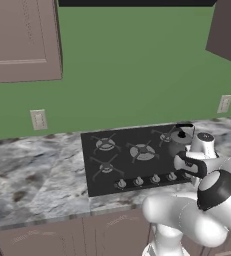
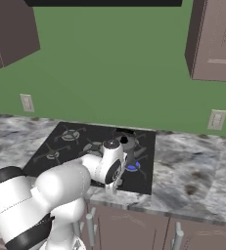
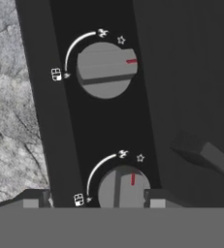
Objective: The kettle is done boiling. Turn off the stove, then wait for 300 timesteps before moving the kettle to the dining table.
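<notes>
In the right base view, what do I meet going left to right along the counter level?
Left wall outlet → stove → kettle on its right front burner → bare marble counter → right wall outlet.

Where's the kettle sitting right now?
The kettle sits on the front right burner of the stove. In the left base view it is just behind the robot's claw, which hovers over the knobs.

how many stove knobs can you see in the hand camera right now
2. One knob sits in the upper middle of the hand view on the stove; the other knob is at the bottom between the fingers. More may lie outside the frame.
</notes>
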You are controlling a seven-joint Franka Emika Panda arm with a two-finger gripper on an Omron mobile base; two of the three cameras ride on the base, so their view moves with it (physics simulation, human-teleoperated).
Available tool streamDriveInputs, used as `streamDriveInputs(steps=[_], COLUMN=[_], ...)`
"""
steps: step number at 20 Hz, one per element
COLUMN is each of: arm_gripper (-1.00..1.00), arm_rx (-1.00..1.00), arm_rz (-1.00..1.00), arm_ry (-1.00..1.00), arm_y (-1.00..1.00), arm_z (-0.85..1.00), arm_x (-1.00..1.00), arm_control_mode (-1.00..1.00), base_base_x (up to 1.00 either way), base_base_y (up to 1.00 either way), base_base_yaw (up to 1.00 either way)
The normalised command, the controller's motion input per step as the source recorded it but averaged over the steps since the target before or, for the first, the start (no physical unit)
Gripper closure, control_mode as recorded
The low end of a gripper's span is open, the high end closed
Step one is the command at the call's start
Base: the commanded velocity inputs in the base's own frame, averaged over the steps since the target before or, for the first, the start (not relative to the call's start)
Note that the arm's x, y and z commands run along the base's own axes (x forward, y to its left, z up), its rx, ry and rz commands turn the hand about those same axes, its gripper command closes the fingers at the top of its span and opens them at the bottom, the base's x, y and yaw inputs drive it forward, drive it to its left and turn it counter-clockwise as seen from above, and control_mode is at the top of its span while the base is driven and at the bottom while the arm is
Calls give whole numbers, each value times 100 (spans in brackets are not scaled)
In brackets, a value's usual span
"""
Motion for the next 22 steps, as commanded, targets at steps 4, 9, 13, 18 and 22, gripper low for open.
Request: streamDriveInputs(steps=[4, 9, 13, 18, 22], arm_gripper=[-100, -100, -100, -100, 100], arm_rx=[0, 0, 0, 0, 0], arm_rz=[0, 0, 0, 0, 0], arm_ry=[3, 1, 0, 0, 0], arm_y=[0, 0, 0, 0, 0], arm_z=[-8, -7, -17, -16, -15], arm_x=[3, 1, 0, 0, 2], arm_control_mode=[-100, -100, -100, -100, -100], base_base_x=[0, 0, 0, 0, 0], base_base_y=[0, 0, 0, 0, 0], base_base_yaw=[0, 0, 0, 0, 0])
